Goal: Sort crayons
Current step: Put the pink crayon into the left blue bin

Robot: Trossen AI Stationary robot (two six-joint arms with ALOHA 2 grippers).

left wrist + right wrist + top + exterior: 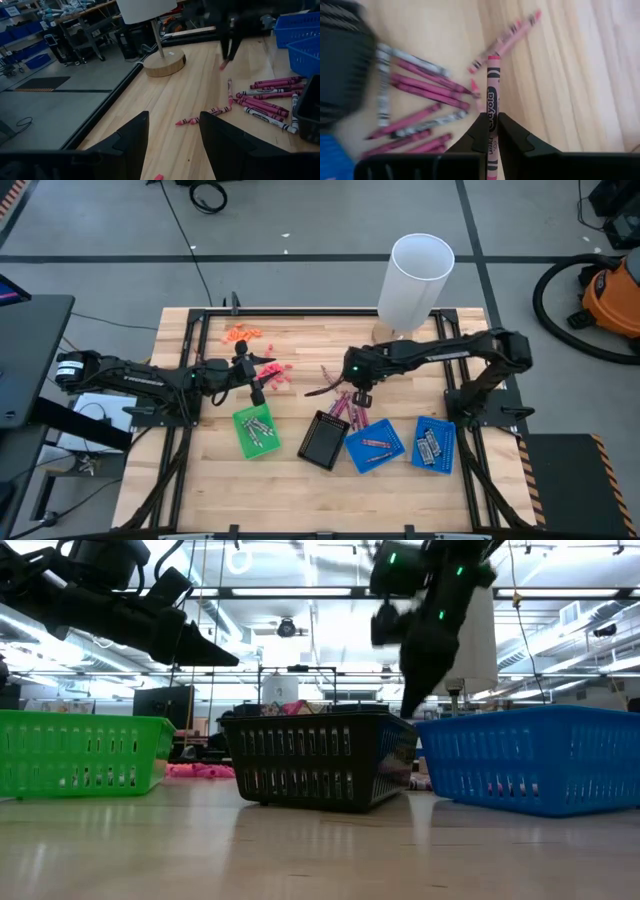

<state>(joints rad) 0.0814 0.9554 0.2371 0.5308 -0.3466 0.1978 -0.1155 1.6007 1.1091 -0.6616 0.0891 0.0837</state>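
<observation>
Pink and grey crayons (336,402) lie loose in a pile on the wooden table (300,490), behind the black tray (322,440); the pile also shows in the right wrist view (420,100). My right gripper (491,116) hangs above the pile's right side (361,396), shut on one pink crayon (493,85). My left gripper (172,132) waits open, clear of the table, at the table's left (256,387), above the green tray (254,430). My right gripper pinches the pink crayon between its two fingers by the wrapper (492,111), back from the far end. The fingers point steeply down and the crayon runs along them, its free end (223,65) sticking out below. The crayon is lifted clear of the table.
Two blue trays (373,446) (433,446) stand right of the black one. A white lamp (414,280) stands at the table's far edge. Orange bits (241,334) and coral-red bits (276,374) lie at the far left. Two pink crayons (202,117) lie apart from the pile.
</observation>
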